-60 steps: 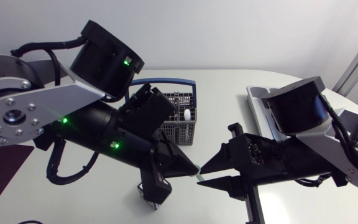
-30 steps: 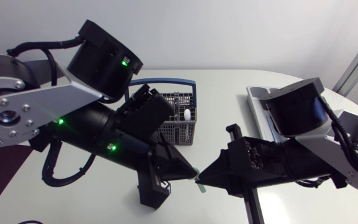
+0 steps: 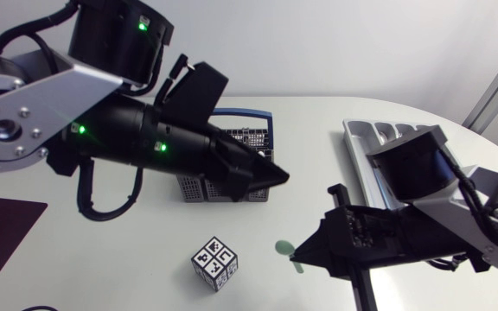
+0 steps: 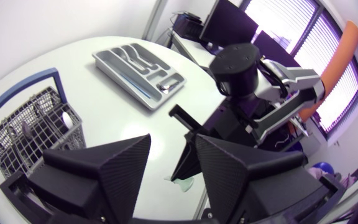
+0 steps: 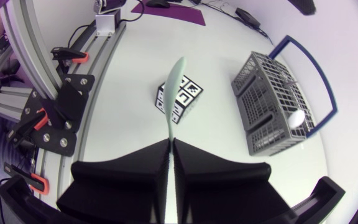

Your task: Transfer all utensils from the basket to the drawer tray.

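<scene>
R gripper: clamps pale-green utensil, prob. spoon; carry level to drawer tray. L gripper: wide, empty.

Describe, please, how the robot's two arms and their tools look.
The left arm and right arm have silver-grey links, round black joints and black cables; the left shows green lights. The left tool and right tool are matte black wedges.

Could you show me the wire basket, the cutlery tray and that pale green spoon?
wire basket (image 5: 269, 102): right wrist view, on its grey mesh.
cutlery tray (image 4: 123, 79): left wrist view, on its long side wall.
pale green spoon (image 5: 171, 102): right wrist view, mid-handle.
</scene>
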Robot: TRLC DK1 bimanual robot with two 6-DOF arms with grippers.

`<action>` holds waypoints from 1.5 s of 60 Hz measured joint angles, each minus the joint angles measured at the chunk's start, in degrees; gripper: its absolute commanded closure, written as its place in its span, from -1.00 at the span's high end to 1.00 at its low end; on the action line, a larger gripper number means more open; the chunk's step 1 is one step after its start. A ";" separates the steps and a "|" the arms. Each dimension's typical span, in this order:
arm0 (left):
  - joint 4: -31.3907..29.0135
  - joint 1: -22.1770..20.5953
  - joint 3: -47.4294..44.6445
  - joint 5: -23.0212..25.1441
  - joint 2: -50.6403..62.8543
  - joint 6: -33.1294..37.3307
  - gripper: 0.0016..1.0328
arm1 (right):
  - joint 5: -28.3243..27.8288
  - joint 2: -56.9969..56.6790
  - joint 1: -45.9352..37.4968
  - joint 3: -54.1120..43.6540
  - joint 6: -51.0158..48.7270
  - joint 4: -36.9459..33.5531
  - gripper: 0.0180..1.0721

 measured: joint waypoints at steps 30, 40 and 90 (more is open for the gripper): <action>3.74 3.37 4.22 -14.32 14.86 -8.83 0.13 | 2.89 -1.55 -41.05 -0.20 -24.06 -4.26 -0.89; 3.93 3.43 5.53 -16.26 16.46 -9.64 0.13 | 3.19 3.08 -53.48 0.24 -32.26 -0.09 -0.89; 4.17 3.61 9.29 -21.99 22.29 -12.07 0.12 | 22.40 30.25 -65.09 0.42 -44.68 36.09 0.15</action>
